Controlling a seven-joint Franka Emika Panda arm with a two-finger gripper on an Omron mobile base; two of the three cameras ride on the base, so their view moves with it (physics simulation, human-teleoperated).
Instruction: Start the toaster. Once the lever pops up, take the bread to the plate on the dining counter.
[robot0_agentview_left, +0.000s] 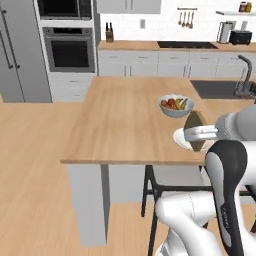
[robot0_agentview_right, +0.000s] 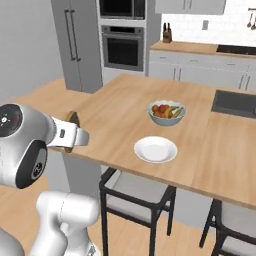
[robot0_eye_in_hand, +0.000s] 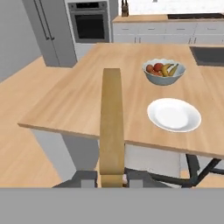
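**Desk:** What does the hand have right now?

**Operator:** From my remote seat I see the gripper (robot0_eye_in_hand: 111, 177) clamped narrow on the bread (robot0_eye_in_hand: 111, 127), a brown slice held on edge between the two dark fingers (robot0_eye_in_hand: 83, 178). In the hand view it stands straight up from the jaws.

**Desk:** Where is that against the plate?

**Operator:** I take the plate (robot0_agentview_right: 155, 149) as my landmark. It sits near the robot-side edge of the dining counter (robot0_agentview_right: 125, 107), white and bare. In the right base view the bread (robot0_agentview_right: 73, 120) hangs in the air off that edge, well apart from the plate and to its left. In the left base view the slice (robot0_agentview_left: 196, 129) overlaps the plate (robot0_agentview_left: 181, 138) only by line of sight.

**Desk:** Anything else near the plate?

**Operator:** A fruit bowl (robot0_agentview_right: 166, 112) stands just beyond it, farther onto the wood. A dark stool (robot0_agentview_right: 135, 197) is tucked under the counter edge below the plate. The toaster (robot0_agentview_left: 240, 37) sits far behind, on the back wall counter (robot0_agentview_left: 150, 46).
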